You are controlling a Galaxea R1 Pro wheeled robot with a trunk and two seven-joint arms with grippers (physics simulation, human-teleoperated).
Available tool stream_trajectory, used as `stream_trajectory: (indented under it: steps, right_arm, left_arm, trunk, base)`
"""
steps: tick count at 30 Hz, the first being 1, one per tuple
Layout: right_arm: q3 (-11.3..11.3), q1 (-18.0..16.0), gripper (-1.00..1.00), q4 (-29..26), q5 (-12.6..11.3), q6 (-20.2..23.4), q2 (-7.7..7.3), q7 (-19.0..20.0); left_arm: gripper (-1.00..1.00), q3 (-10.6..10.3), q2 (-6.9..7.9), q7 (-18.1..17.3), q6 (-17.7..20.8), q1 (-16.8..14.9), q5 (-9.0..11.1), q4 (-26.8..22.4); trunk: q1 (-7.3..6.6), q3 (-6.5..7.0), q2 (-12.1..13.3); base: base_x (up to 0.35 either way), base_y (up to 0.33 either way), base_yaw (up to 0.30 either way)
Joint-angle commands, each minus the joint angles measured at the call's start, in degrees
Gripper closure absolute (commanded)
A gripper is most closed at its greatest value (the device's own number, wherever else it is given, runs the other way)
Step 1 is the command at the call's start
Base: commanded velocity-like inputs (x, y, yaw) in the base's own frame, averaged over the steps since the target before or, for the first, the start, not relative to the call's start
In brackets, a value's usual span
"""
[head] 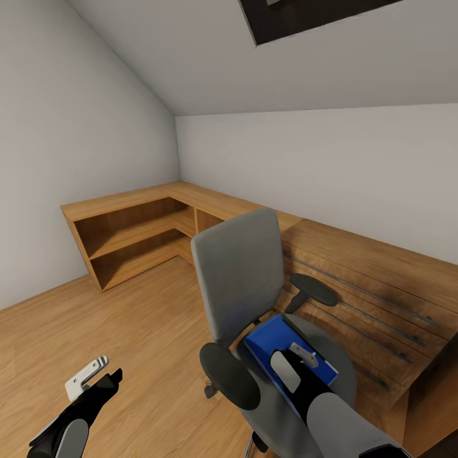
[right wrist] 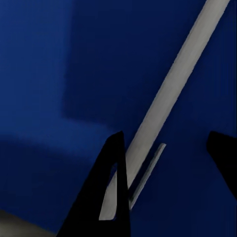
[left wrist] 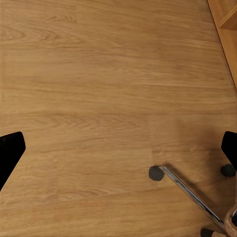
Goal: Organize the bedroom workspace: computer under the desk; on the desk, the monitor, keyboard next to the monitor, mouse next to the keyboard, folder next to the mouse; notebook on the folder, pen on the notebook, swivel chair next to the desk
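head view: the grey padded swivel chair [head: 238,280] with black armrests stands on the light wood floor [head: 146,318] beside a low wooden shelf unit [head: 133,235]. the flat bright blue folder [head: 280,346] lies on the chair's seat, partly covered by the right gripper [head: 304,356], which hangs just over it. the left gripper [head: 95,378] is held low over bare floor, well apart from the chair.

left wrist view: the left gripper's black fingertips [left wrist: 10,153] sit at opposite edges of the picture, so the jaws stand wide with nothing between them. below is floor and one chrome leg of the chair base [left wrist: 190,192] with its caster.

right wrist view: the blue folder [right wrist: 74,74] is very close, with a pale strip, likely its edge [right wrist: 173,84], running across. the right gripper [right wrist: 168,163] has its dark fingers parted and gripping nothing; one finger lies against that strip.

the folder looks thin, light and fairly stiff, with a smooth cover that could slip. lying flat on soft padding, it likely wants a pinch at an edge overhanging or lifted off the seat, rather than at its flat middle.
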Motion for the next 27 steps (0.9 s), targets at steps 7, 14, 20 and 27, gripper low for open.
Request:
stream_trajectory:
  steps: [7,14,20,27]
  right_arm:
    - [0.0,0.0,1.00,1.3,-1.4,0.4,-0.04,-2.3]
    - [-0.1,0.0,1.00,1.3,-1.4,0.3,-0.04,-2.8]
    - [-0.2,0.0,1.00,1.3,-1.4,0.1,-0.04,-3.5]
    - [-0.2,0.0,1.00,1.3,-1.5,-0.7,-0.04,-5.3]
  left_arm:
    - [-1.00,0.1,-0.04,0.4,0.2,0.0,0.6,-0.1]
    - [-1.00,0.1,-0.04,0.4,0.2,0.0,0.6,-0.1]
    - [-1.00,0.1,0.01,0.4,0.2,0.0,0.6,-0.1]
    - [-1.00,0.1,0.05,0.4,0.2,0.0,0.6,-0.1]
  trunk:
    - [0.00,-0.07,0.0]
    - [0.00,-0.07,0.0]
    - [0.00,-0.07,0.0]
    - [0.00,-0.07,0.0]
  base:
    - [0.000,0.000,0.000]
    - [0.000,0.000,0.000]
    - [0.000,0.000,0.000]
    - [0.000,0.000,0.000]
